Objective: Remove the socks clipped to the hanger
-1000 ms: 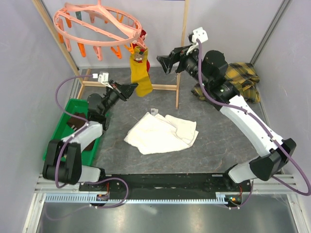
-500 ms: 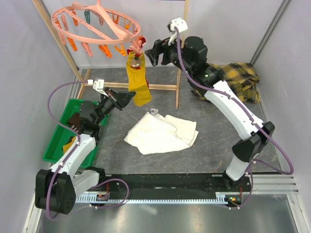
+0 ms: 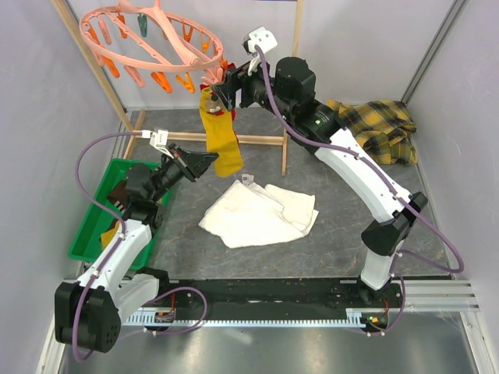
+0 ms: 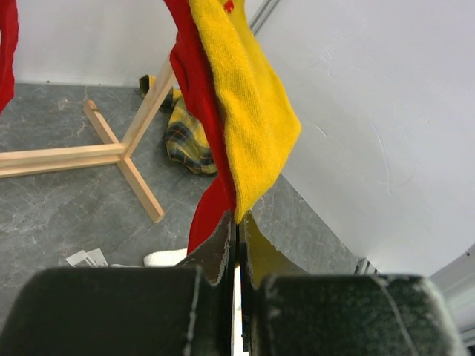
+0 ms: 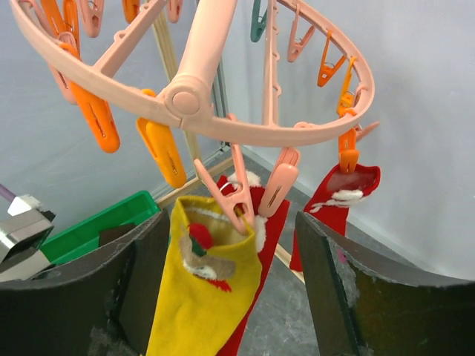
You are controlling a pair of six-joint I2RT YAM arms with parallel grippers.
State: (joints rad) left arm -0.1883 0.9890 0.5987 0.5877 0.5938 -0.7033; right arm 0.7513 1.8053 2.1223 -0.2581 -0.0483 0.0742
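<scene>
The salmon-pink hanger (image 3: 156,39) hangs at the back left from the wooden rack. A yellow sock (image 3: 221,140) hangs from a pink clip (image 5: 230,196), with a red sock (image 5: 271,222) clipped right behind it. Another red sock (image 5: 334,196) hangs from an orange clip (image 5: 346,156). My right gripper (image 3: 222,86) is open, its fingers (image 5: 141,297) either side of the yellow sock's cuff just below the clips. My left gripper (image 3: 212,160) is shut on the yellow sock's toe tip (image 4: 249,104), with the red sock (image 4: 194,81) beside it.
A green bin (image 3: 93,222) at the left holds a dark brown sock (image 3: 121,193) and something yellow. A white towel (image 3: 261,210) lies mid-table. The plaid shirt (image 3: 374,128) lies at the back right. The wooden rack's foot bar (image 3: 257,140) crosses behind the sock.
My right arm has swung left and up until its open fingers reach the sock's clip. My left gripper is still at the yellow sock's toe. The hanger shifted slightly.
</scene>
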